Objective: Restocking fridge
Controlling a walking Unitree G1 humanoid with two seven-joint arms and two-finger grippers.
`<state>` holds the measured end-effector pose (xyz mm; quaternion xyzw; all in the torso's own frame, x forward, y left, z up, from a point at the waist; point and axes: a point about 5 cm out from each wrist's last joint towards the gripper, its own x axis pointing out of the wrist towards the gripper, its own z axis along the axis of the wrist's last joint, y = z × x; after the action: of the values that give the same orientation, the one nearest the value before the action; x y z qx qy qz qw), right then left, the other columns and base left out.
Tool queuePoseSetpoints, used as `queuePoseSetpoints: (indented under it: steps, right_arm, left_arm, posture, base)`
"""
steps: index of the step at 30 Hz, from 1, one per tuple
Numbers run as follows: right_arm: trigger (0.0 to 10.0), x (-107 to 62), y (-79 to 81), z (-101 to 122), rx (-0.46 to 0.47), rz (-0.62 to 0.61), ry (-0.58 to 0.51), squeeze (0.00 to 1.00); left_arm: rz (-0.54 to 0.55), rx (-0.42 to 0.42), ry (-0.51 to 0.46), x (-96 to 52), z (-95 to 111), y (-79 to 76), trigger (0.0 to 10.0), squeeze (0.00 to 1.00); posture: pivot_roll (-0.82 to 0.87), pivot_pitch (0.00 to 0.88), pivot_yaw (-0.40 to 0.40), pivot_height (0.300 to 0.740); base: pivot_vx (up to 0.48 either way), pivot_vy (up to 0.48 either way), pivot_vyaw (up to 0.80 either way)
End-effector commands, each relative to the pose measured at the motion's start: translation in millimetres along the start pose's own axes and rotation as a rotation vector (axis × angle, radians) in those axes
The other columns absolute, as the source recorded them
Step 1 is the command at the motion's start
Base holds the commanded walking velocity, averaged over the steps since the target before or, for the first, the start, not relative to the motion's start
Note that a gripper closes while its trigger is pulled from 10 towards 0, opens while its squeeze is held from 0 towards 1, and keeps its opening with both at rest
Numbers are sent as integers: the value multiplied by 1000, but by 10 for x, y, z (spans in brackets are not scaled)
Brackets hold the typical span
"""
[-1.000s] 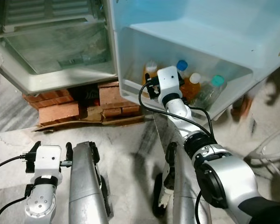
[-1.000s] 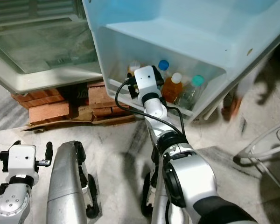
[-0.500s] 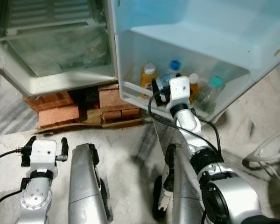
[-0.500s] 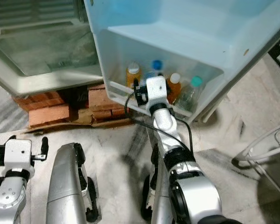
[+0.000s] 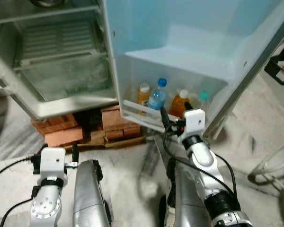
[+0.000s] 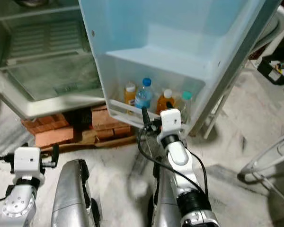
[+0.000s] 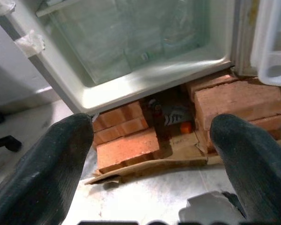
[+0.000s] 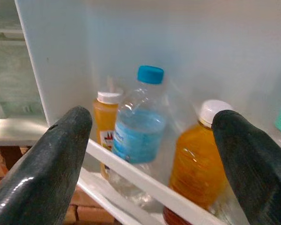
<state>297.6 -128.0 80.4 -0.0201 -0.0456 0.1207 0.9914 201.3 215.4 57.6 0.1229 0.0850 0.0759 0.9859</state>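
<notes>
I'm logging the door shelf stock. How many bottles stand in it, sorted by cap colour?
White caps (orange drinks): 2, the juice bottle by the wall and the juice bottle.
Blue cap: 1, the water bottle.
Teal cap: 1, the clear bottle.
Total: 4.

Door shelf (image 5: 146, 109): white, with a low front rail, at the bottom of the open fridge door. Four bottles stand upright in it in a row: a small orange bottle (image 5: 143, 94) with a white cap nearest the hinge, a clear water bottle (image 5: 156, 96) with a blue cap beside it, an orange juice bottle (image 5: 179, 103) with a white cap, then a teal-capped bottle (image 5: 203, 98), mostly hidden. Floor (image 5: 128, 161): pale marble. Bricks (image 5: 61, 134) rest on it under the fridge cabinet, on flattened cardboard (image 7: 145, 168).
</notes>
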Motion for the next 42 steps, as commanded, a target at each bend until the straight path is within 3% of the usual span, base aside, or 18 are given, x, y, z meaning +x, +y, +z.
queuePoseSetpoints:
  steps: [1,4,5,7,14,19,29,38,40,42]
  right_arm:
    - [10000,-24,-36,17,-3,-9,-8,0]
    - [10000,-72,-56,4,-3,-10,3,0]
    - [10000,-269,-113,50,3,5,35,0]
    - [10000,-356,-125,171,33,28,17,0]
    - [10000,-264,-79,540,46,52,-98,0]
    - [10000,-245,-22,605,45,77,-107,0]
    - [10000,-315,-68,397,39,84,3,0]
    - [10000,-367,-90,220,44,82,71,0]
    - [10000,-392,-70,118,55,103,147,0]
    - [10000,-409,-64,94,69,112,155,0]
  left_arm:
    - [-5,-5,-31,-13,55,7,10000,0]
    - [-6,-9,-34,-24,53,5,10000,0]
    - [-14,-17,-48,-62,57,1,10000,0]
    - [-31,-9,-63,-87,73,-13,10000,0]
    - [-25,4,-80,-49,102,-1,10000,0]
    - [-32,4,-65,-16,65,-19,10000,0]
    - [-37,7,-58,13,42,-57,10000,0]
    - [-52,10,-61,55,41,-108,10000,0]
    - [-51,10,-61,71,45,-112,10000,0]
    - [-50,8,-61,75,45,-115,10000,0]
  posture:
    - [84,32,-10,565]
    - [84,32,-10,570]
    - [82,22,-14,580]
    - [80,20,-15,595]
    - [69,16,-9,640]
    - [65,6,-3,675]
    - [64,0,-7,740]
    - [60,0,-12,740]
    - [59,0,-15,740]
    - [59,0,-17,740]
  base:
    - [0,0,0]
    - [0,0,0]
    - [0,0,0]
    - [0,0,0]
    - [0,0,0]
    - [0,0,0]
    - [0,0,0]
    - [0,0,0]
    - [0,0,0]
    - [0,0,0]
